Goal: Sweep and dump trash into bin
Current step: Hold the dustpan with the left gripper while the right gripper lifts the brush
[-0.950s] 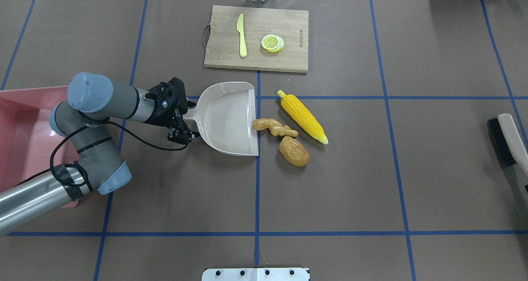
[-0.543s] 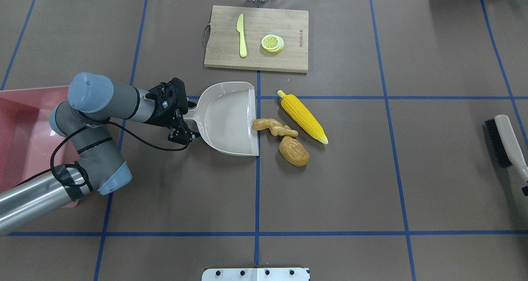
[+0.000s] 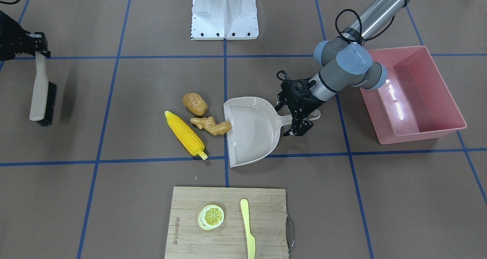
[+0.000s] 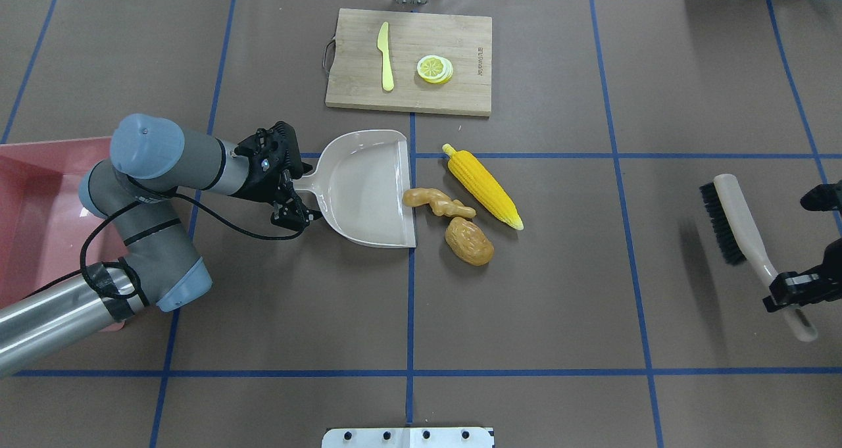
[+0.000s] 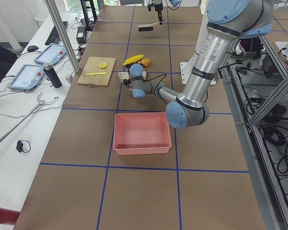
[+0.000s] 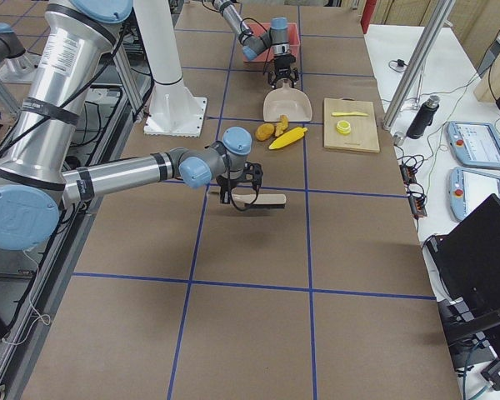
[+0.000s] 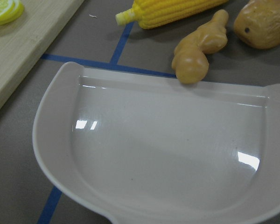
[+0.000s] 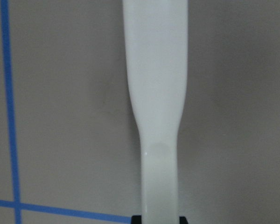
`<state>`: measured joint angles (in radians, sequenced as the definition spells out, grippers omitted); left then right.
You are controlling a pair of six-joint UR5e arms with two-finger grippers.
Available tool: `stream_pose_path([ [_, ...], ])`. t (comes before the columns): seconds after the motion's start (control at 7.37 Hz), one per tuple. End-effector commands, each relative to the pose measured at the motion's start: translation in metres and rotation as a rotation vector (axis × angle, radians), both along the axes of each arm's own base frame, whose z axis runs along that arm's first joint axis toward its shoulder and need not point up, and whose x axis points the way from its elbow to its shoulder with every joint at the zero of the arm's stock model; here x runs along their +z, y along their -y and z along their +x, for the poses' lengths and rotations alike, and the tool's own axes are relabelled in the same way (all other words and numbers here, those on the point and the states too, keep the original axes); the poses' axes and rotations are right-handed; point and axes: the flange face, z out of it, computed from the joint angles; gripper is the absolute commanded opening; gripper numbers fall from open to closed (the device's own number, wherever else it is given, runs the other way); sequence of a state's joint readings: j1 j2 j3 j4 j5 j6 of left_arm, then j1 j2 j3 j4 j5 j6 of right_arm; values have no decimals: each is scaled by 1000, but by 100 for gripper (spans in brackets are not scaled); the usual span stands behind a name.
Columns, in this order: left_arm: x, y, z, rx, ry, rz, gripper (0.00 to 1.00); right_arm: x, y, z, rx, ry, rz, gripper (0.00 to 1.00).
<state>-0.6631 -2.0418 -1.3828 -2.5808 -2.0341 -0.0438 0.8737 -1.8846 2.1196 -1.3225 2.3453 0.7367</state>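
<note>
From behind the robot: the pink bin (image 3: 414,136) sits at 9 o'clock on the counter (image 4: 526,303), no trash in it. The dustpan (image 4: 358,185) is at centre, mouth facing 3 o'clock. The brush (image 4: 737,216) hangs out at 3 o'clock, well apart from the trash. The corn (image 4: 483,186), potato (image 4: 469,241) and ginger (image 4: 437,202) lie just off the lip, with the ginger's end against it.

Step, I judge: sweep not yet begun. Next, the brush must land at 3 o'clock of the corn and push toward 9.

The left fingers (image 4: 288,216) are open at the dustpan handle. The right fingers (image 4: 786,285) pinch the brush handle.
</note>
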Motion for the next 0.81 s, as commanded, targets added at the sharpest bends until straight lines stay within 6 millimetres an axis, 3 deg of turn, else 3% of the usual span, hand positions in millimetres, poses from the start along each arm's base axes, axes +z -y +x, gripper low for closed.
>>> stream_pose_path([
  [0.0,2,-1,3,3,13,-12,98,-61,8,-79,-23,-1,-16,0],
  [0.41,3,-2,5,6,24,-21,98,-138,40,-165,-57,-51,16,0],
  [0.68,4,-2,6,6,26,-22,98,-162,32,-224,-56,-72,9,0],
])
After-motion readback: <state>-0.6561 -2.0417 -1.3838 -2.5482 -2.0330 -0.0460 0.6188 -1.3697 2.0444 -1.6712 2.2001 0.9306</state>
